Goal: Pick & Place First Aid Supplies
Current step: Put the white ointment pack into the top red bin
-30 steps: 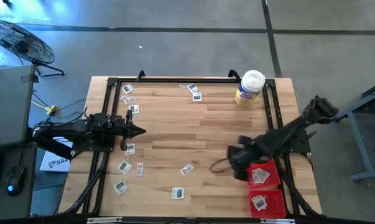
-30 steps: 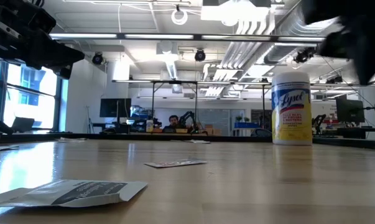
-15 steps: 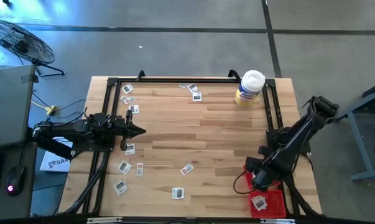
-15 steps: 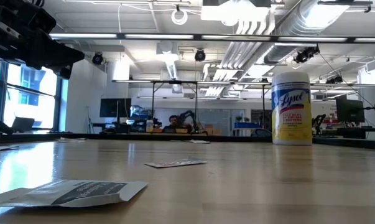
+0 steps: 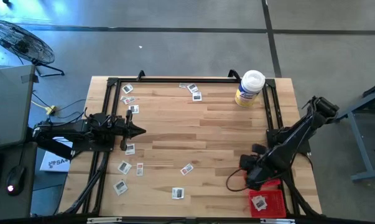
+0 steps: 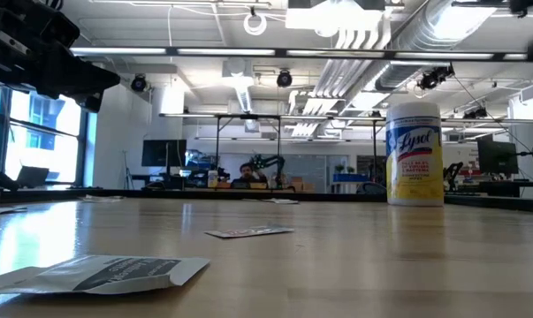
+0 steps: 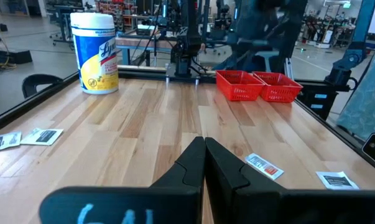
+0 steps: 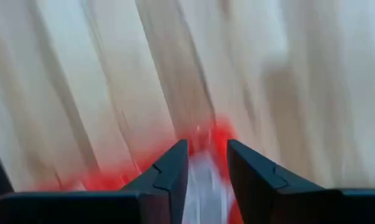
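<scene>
My right gripper [image 8: 206, 163] hangs with fingers a little apart, holding nothing, over the red trays [image 5: 269, 200] at the desk's [image 5: 199, 124] five o'clock corner. My left gripper [image 5: 139, 131] waits pinched shut at nine o'clock — packets [image 5: 124, 167] scattered around it, several [image 5: 259, 202] in the trays.

I'm seeing the tabletop [image 5: 212, 134] showing as pale wood planks with a smooth, faintly glossy finish. The packets [image 5: 178, 193] are looking like thin matt paper or foil. The trays [image 7: 258, 84] are showing as red plastic mesh, the jar [image 5: 249, 88] as glossy plastic, the frame [image 5: 175, 81] as matt black metal.
</scene>
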Tool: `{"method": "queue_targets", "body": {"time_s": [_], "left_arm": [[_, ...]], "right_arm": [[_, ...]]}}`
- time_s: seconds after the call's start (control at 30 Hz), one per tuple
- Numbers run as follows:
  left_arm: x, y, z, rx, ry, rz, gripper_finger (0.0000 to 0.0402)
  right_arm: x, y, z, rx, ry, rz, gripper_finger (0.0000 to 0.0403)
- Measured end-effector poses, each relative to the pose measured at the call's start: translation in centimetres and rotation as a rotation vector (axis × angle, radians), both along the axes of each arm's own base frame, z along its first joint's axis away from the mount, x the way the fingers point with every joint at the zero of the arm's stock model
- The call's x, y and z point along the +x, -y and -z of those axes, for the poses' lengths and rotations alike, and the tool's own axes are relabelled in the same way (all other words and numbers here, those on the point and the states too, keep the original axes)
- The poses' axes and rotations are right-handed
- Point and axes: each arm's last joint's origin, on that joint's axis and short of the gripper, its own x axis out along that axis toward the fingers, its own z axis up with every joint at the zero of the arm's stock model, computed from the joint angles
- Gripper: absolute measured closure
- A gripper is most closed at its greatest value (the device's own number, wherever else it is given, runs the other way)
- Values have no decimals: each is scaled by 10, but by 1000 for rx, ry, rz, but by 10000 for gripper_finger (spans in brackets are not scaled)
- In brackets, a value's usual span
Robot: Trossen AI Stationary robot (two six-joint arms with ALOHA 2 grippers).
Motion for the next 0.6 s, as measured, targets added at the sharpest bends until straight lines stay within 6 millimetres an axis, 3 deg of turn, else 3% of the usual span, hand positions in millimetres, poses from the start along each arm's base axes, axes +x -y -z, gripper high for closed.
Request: {"method": "queue_targets", "body": {"time_s": [0.13, 0.33, 0.6], "left_arm": [[0, 0, 0, 0, 0, 0, 400], [0, 0, 0, 0, 0, 0, 400], [0, 0, 0, 0, 0, 0, 400]], "right_arm": [[31, -3, -17, -128, 379, -78, 295], [74, 5, 2, -148, 753, -196, 294], [129, 25, 69, -205, 723, -234, 294]]}}
